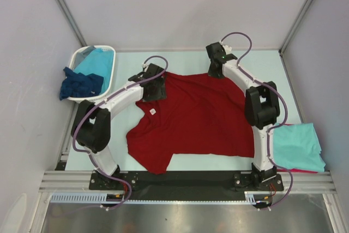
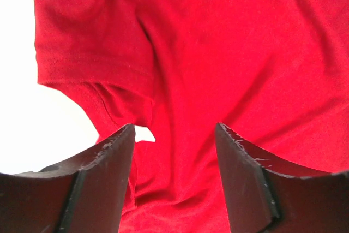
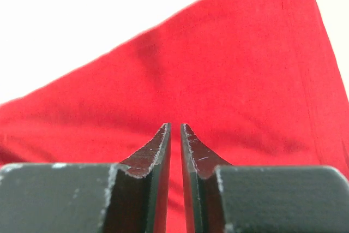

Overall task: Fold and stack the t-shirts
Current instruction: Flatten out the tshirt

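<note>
Pale table (image 1: pixel 191 58): dark red t-shirt (image 1: pixel 202 118) (rumpled, spread)

The t-shirt (image 1: pixel 196 118) is plain dark red, the folded shirt (image 1: pixel 297 145) turquoise, the basket (image 1: pixel 110 72) white.

place: robot lab cell | cues: aluminium rail (image 1: pixel 65 181), white panel walls (image 1: pixel 180 4)

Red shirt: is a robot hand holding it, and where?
Left gripper is open, holding nothing. Right gripper, nearly shut at the red shirt's far edge: a pinch cannot be told.
</note>
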`<action>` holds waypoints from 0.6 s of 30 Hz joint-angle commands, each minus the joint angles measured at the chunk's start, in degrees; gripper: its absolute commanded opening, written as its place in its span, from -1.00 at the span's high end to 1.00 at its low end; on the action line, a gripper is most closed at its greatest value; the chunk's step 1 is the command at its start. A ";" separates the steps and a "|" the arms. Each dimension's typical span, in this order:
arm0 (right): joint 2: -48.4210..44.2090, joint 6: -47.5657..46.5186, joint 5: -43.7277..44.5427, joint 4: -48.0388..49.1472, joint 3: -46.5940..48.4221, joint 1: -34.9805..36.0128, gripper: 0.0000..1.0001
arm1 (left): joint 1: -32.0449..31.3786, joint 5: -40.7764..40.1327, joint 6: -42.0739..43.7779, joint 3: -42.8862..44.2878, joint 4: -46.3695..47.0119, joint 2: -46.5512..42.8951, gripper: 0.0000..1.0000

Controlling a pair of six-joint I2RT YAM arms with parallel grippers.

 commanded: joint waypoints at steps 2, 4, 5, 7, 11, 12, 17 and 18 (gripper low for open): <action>8.05 -1.78 0.47 -4.57 12.06 -2.93 0.64 | -2.18 -0.04 -0.56 -2.91 1.48 -4.99 -0.29; 10.06 -2.13 0.38 -4.84 14.88 -3.89 0.63 | -3.14 -0.21 -0.56 -4.40 1.31 -6.40 -0.28; 10.69 -2.65 0.38 -5.10 16.19 -4.16 0.63 | -3.32 -0.12 -0.73 -4.93 1.31 -6.75 -0.28; 12.18 -3.44 0.56 -5.89 19.26 -4.25 0.63 | -4.11 -0.04 -0.73 -6.25 1.22 -7.81 -0.26; 16.22 -4.41 1.08 -8.00 22.44 -4.95 0.63 | -4.82 0.23 -0.82 -7.92 1.13 -8.78 -0.24; 16.49 -4.68 1.00 -7.66 22.36 -5.04 0.62 | -4.91 0.23 -0.74 -8.27 1.13 -8.95 -0.23; 18.69 -4.86 0.56 -7.48 22.88 -5.57 0.63 | -5.26 0.84 -0.56 -8.54 0.87 -8.43 -0.21; 19.13 -4.68 0.56 -7.48 22.88 -5.92 0.64 | -5.43 0.84 -0.56 -8.62 0.87 -8.43 -0.19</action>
